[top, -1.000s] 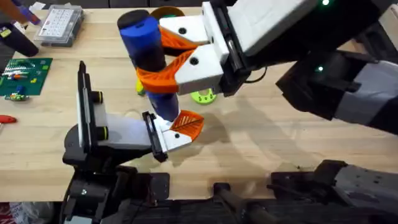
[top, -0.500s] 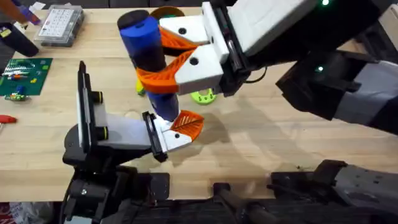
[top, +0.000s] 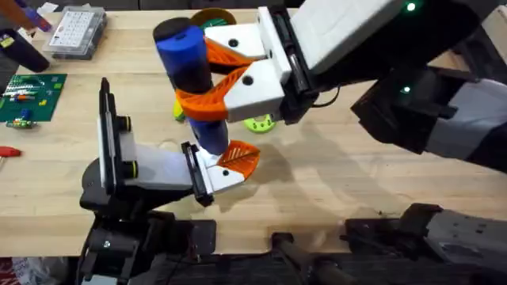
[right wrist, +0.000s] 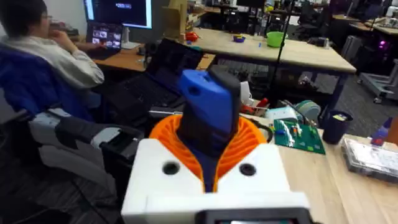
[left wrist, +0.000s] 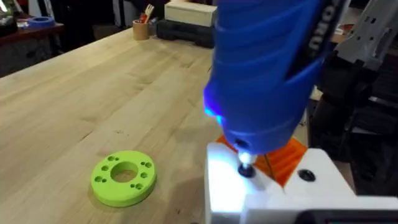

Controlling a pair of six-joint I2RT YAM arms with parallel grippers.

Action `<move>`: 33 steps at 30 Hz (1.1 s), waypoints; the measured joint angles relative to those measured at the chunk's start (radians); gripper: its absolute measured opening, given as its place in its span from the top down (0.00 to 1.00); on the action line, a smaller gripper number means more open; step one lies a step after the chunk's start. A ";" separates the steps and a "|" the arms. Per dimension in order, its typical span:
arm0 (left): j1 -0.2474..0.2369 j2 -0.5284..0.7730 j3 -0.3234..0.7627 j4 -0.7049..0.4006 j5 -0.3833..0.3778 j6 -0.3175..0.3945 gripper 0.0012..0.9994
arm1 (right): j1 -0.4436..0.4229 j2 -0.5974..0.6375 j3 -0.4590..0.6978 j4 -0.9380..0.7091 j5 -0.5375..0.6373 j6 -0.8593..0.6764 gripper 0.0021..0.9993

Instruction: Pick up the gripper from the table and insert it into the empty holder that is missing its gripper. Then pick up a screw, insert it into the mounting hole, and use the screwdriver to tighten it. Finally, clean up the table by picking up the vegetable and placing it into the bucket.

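My right gripper (top: 196,76) is shut on the blue screwdriver (top: 184,51), which stands upright with orange pads around its middle (right wrist: 208,106). Its lit tip (left wrist: 244,160) presses on a screw head in the top of a white finger (left wrist: 273,193) of my left gripper (top: 228,163), which lies low over the table with an orange pad showing. The vegetable (top: 180,115) peeks out yellow-green behind the screwdriver. Beyond my right gripper at the table's far edge sits the orange-brown bucket (top: 214,14), mostly hidden.
A lime-green ring with holes (top: 259,122) (left wrist: 123,177) lies just right of the screwdriver. At the far left are a clear compartment box (top: 75,32), a green circuit board (top: 32,95) and a red-handled tool (top: 6,152). Bare wood stretches to the right.
The screwdriver's top has shifted very slightly to the right. Both arms otherwise hold their places.
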 joint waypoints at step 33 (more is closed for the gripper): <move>0.000 0.000 0.000 0.000 0.000 0.000 0.99 | -0.102 0.011 0.375 -0.730 0.068 -0.107 0.95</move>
